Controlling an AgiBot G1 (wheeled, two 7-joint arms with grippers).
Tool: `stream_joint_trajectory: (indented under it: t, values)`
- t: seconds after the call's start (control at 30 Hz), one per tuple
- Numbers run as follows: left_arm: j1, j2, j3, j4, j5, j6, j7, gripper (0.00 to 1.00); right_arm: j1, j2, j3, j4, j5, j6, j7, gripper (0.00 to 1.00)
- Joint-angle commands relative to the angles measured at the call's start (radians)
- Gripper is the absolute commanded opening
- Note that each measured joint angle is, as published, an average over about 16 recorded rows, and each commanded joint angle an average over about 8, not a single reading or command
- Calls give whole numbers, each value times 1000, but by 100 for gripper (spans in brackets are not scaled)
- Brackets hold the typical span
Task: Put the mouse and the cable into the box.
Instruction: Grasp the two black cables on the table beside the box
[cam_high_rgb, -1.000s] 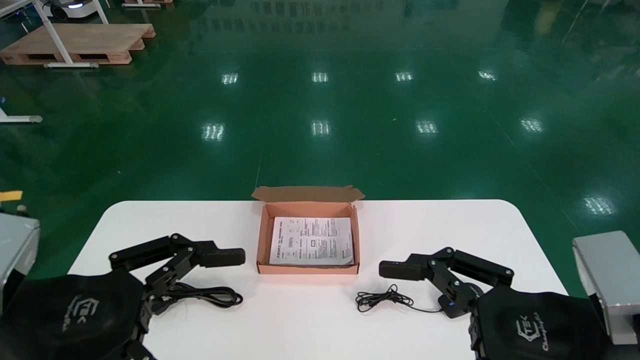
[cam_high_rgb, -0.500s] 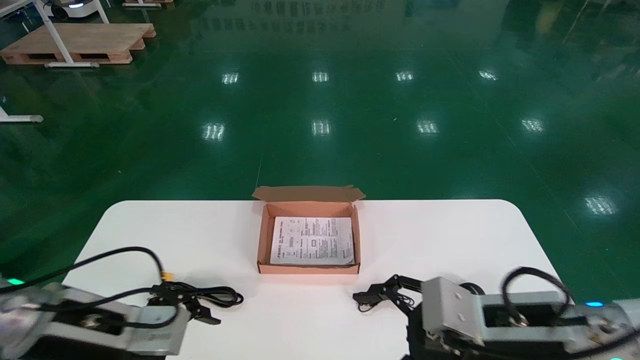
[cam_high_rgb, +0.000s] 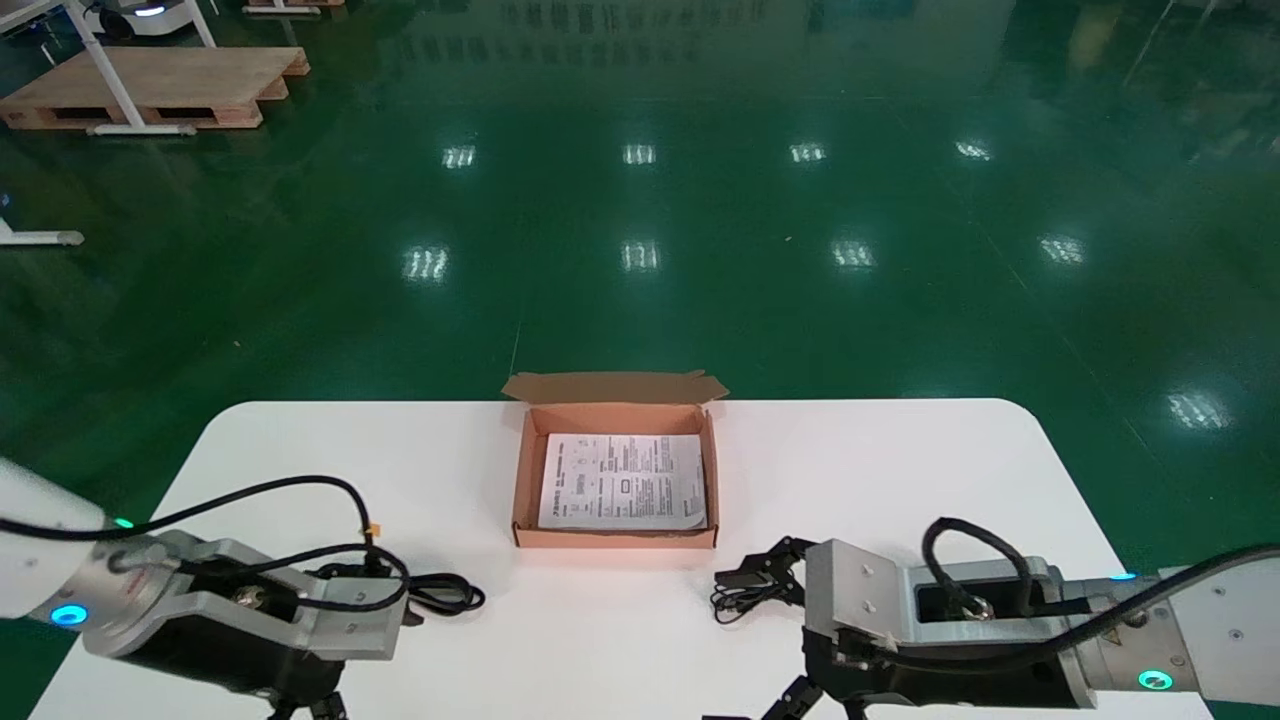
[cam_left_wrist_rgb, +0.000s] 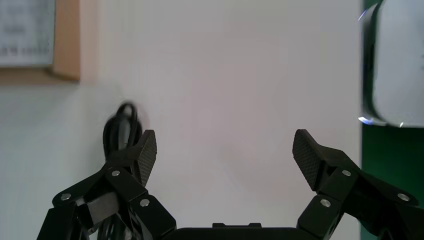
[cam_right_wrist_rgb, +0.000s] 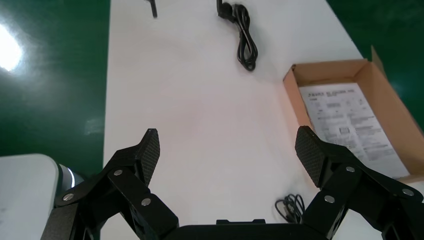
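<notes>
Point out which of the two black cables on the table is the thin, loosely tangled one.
The thin cable near the box's right front corner, beside the right pincer. The other, by the left pincer, is a thicker bundled cord.

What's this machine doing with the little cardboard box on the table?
The robot is set to pack a cardboard box in the middle of a white table. The box holds only a printed sheet. The left gripper is open with one finger beside a thick black cable. The right gripper is open close to a thin tangled cable. Neither holds anything, and no mouse is in view.
</notes>
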Motion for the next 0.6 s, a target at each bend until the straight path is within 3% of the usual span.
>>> stream_joint_trajectory:
  t: [0.03, 0.3, 0.6]
  values:
    - [0, -2, 2, -8, 6, -6, -1, 100, -5, 1, -2, 2, 2, -6, 1, 100]
    - [37, 96, 39, 87, 139, -223, 100, 100, -9, 5, -18, 65, -38, 20, 81, 100]
    - [28, 178, 72, 265, 222, -349, 201, 100, -32, 44, -19, 113, -62, 37, 116, 100]
